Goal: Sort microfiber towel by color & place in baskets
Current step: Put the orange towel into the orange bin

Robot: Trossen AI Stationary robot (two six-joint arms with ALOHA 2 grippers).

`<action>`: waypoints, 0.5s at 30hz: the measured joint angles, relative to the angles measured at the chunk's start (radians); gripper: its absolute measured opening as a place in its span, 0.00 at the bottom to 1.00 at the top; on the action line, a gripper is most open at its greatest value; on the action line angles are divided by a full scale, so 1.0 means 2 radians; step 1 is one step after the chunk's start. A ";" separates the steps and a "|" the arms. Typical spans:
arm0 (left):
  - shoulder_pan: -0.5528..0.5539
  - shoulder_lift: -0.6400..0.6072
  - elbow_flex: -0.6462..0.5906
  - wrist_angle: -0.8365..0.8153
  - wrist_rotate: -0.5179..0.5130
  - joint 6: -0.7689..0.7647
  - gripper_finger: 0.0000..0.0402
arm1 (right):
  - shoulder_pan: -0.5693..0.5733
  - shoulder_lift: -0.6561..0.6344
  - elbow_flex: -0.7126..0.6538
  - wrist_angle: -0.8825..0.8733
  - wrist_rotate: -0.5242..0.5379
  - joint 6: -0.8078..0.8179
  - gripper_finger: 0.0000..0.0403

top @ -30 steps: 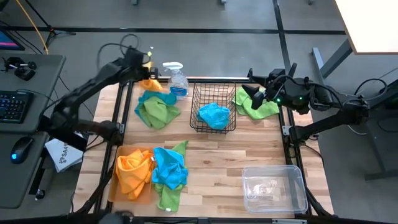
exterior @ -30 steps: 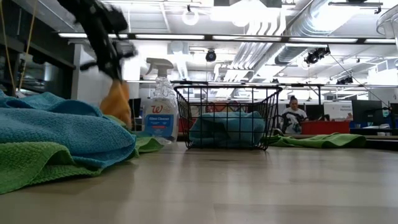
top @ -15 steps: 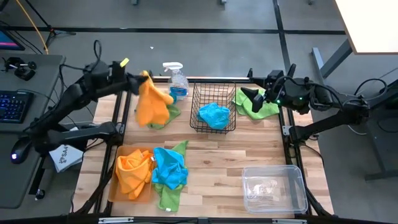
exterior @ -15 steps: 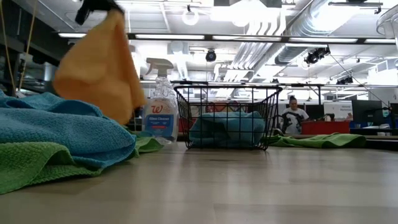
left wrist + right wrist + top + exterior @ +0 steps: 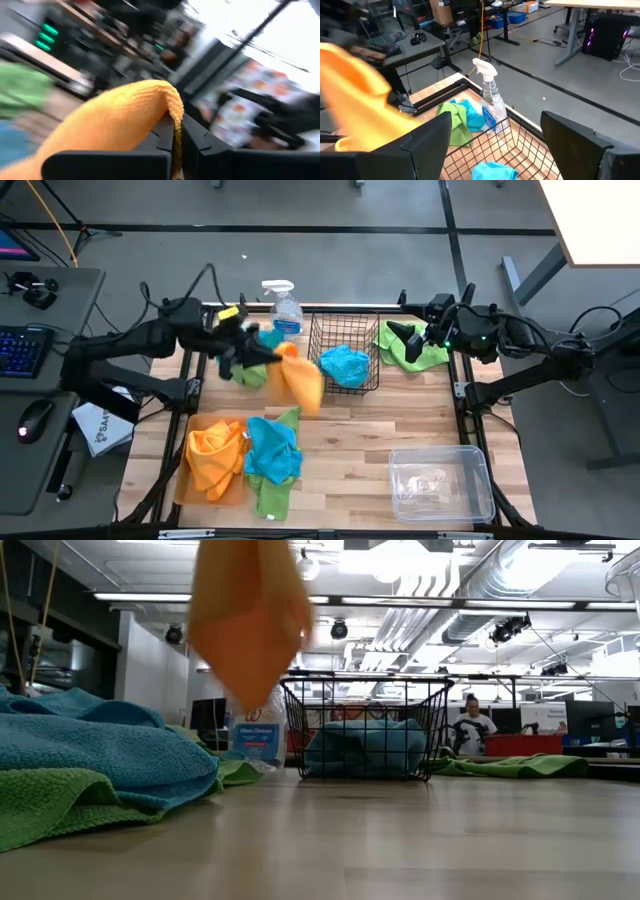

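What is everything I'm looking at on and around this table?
Orange towel: one, hanging in the air, held.
Blue towel: one, inside the black wire basket.
Green towel: one, far right corner.
Towel pile: orange, blue, green, near left, partly on the orange-brown tray.
Clear tub: one, near right.
Spray bottle: one, clear, far edge.
Left gripper: shut on the orange towel.
Right gripper: open, above the green towel.

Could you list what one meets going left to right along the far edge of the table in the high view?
Clear spray bottle → black wire-mesh square basket holding a blue microfiber towel → lime green microfiber towel → right gripper.
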 joint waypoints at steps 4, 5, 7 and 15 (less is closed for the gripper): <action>-0.053 0.037 0.067 -0.010 0.053 -0.043 0.00 | 0.000 0.000 0.000 0.004 0.000 -0.010 0.75; -0.063 0.043 0.083 -0.014 0.065 -0.052 0.00 | 0.000 0.000 0.000 0.004 0.000 -0.010 0.75; -0.080 0.047 0.111 -0.037 0.086 -0.065 0.00 | 0.000 0.000 0.000 0.005 0.000 -0.003 0.75; -0.170 0.025 0.140 -0.226 0.095 -0.107 0.00 | 0.000 0.000 0.000 0.003 -0.004 0.065 0.75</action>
